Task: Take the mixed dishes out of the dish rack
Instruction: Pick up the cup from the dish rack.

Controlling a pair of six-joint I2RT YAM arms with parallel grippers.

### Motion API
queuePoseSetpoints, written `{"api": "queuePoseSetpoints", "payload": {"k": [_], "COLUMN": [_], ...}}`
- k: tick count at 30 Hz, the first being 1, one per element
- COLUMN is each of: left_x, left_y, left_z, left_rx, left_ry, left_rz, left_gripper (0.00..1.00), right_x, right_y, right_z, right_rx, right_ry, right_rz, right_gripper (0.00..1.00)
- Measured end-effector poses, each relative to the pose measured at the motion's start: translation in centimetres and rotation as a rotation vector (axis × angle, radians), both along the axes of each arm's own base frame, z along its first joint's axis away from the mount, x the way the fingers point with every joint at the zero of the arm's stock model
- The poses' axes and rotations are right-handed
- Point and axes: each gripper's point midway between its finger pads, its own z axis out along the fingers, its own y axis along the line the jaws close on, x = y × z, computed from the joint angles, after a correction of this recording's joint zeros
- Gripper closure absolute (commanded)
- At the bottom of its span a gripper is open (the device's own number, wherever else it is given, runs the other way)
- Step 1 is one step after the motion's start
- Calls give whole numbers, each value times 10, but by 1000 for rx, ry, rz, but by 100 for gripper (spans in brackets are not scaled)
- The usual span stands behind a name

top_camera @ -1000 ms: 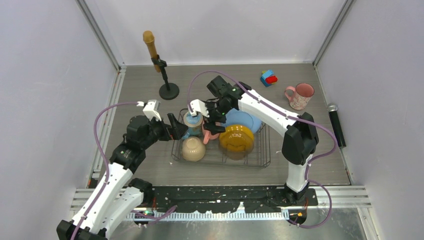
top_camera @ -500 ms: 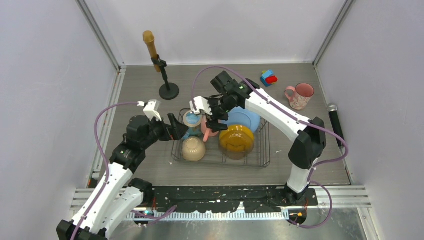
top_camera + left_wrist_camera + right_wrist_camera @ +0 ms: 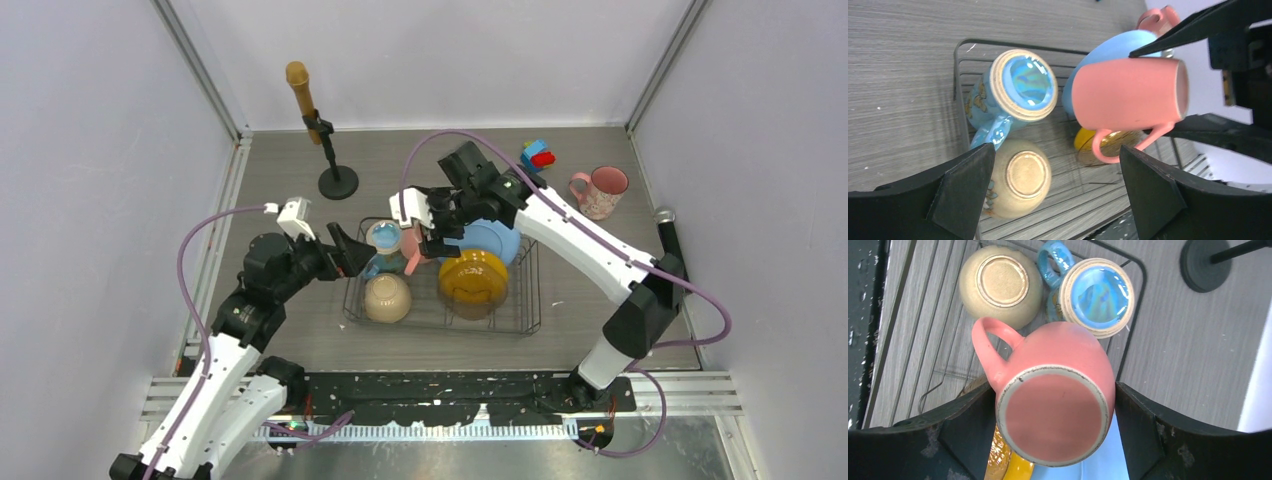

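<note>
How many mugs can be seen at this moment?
3. Plain pink mug: in the right gripper, above the dish rack. Blue mug: in the rack's far-left corner. Speckled pink mug: on the table, far right. No others visible.

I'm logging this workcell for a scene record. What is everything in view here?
rack: one, dark wire, mid-table
blue plate: one, light blue, in rack
yellow plate: one, yellow, in rack, nearer than blue plate
bowl: one, beige, upside down in rack
blue mug: one, blue, rack's far left corner
pink mug: one, pink, held above rack
speckled mug: one, pink, far right of table
toy block: one, red-blue, far side
brown mic: one, brown, on black stand, far left
black mic: one, black, right edge
left pincer: one, black, open beside blue mug
right pincer: one, black, shut on pink mug
</note>
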Motion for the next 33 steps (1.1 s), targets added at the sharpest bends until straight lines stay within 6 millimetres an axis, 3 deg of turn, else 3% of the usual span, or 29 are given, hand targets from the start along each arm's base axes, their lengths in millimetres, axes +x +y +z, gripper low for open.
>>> {"api": "queuePoseSetpoints", "payload": {"k": [6, 15, 18, 24, 29, 33], "left_x": [0, 12, 23, 44, 53, 58], "left_y": [-3, -13, -21, -41, -48, -50], "left_z": [32, 51, 57, 59, 62, 64], "left_rx": [-106, -276, -351, -484, -579, -661], "left_ry": [-15, 10, 24, 102, 139, 160], "left_rz": [31, 66, 70, 47, 53, 64], "left_gripper": [0, 2, 6, 10, 18, 20], "right_x": [4, 33, 44, 62, 64, 61], "right_y": [-5, 5, 7, 9, 9, 12], "right_z": [17, 47, 51, 84, 103, 103], "right_rx": [129, 459, 526, 680, 762, 794], "right_ry": [-99, -269, -296, -387, -426, -442], "right_rz": [-100, -295, -349, -423, -435, -427], "right_gripper": [89, 90, 90, 90, 91, 92]}}
